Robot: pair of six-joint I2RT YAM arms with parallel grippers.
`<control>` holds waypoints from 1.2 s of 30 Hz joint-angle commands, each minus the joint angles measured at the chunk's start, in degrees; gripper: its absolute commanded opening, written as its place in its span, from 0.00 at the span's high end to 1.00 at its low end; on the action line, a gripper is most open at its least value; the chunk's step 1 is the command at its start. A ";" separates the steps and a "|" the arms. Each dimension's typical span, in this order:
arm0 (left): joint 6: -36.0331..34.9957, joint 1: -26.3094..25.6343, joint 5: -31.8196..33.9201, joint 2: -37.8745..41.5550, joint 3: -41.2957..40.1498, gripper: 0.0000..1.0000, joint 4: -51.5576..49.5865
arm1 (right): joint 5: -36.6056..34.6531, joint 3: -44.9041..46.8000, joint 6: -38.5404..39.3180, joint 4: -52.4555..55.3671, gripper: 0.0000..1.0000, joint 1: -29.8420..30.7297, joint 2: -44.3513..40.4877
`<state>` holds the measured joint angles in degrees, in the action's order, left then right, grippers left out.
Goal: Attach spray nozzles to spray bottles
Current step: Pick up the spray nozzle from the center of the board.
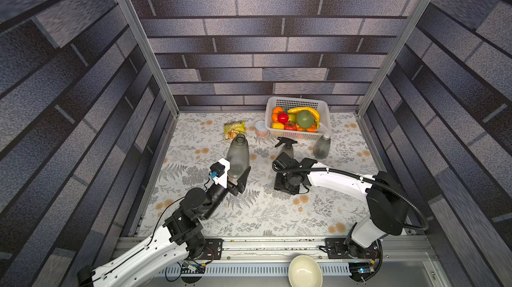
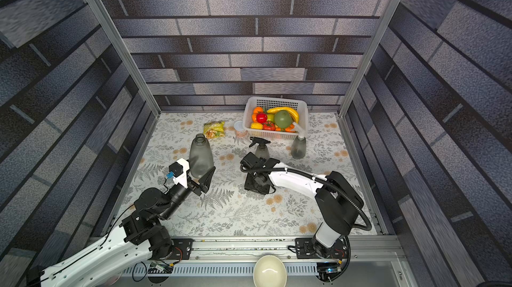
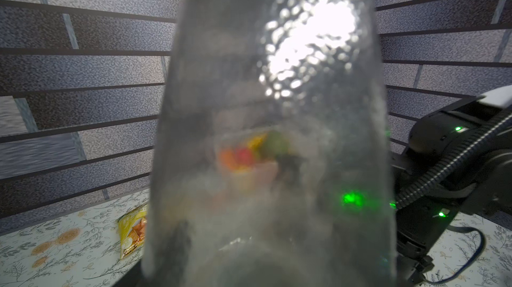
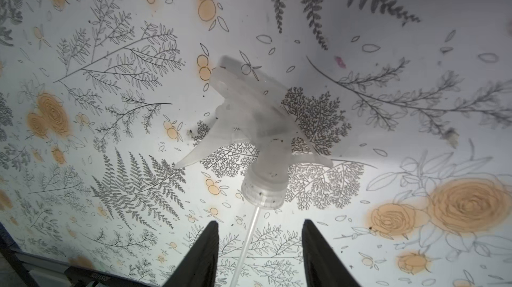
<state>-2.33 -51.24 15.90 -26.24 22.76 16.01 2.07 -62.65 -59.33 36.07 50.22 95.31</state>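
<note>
Floral tabletop (image 1: 263,216); left jaws grip open bottle (image 1: 237,152)

Two grey bottles capped, one open, one nozzle loose.
The black nozzle (image 1: 285,141) sat screwed on the middle bottle (image 1: 288,150); a whitish nozzle (image 1: 324,130) topped the right-hand bottle (image 1: 322,148). The open-necked bottle (image 1: 237,155) stood upright, left of them. The loose clear nozzle (image 4: 257,133) lay sideways on the table (image 4: 388,50).
</note>
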 commanded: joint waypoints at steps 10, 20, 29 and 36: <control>-0.53 -2.11 -0.15 1.39 0.70 0.18 0.20 | 0.53 -4.17 -3.27 0.79 0.61 -2.05 7.14; -0.75 -2.25 -0.69 1.54 0.79 0.19 0.14 | 0.95 -4.59 -1.94 1.94 0.63 -2.39 10.06; -0.92 -2.33 -0.60 1.46 0.88 0.19 -0.24 | 1.10 -4.08 -0.82 1.37 0.66 -2.49 11.68; -1.24 -2.29 -0.47 0.76 1.66 0.19 -0.37 | -2.87 -2.65 1.13 0.36 0.69 -2.23 3.59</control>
<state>-2.57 -53.19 15.46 -25.45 22.76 15.33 2.20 -65.87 -59.57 35.66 48.07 103.88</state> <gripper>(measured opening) 0.822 0.326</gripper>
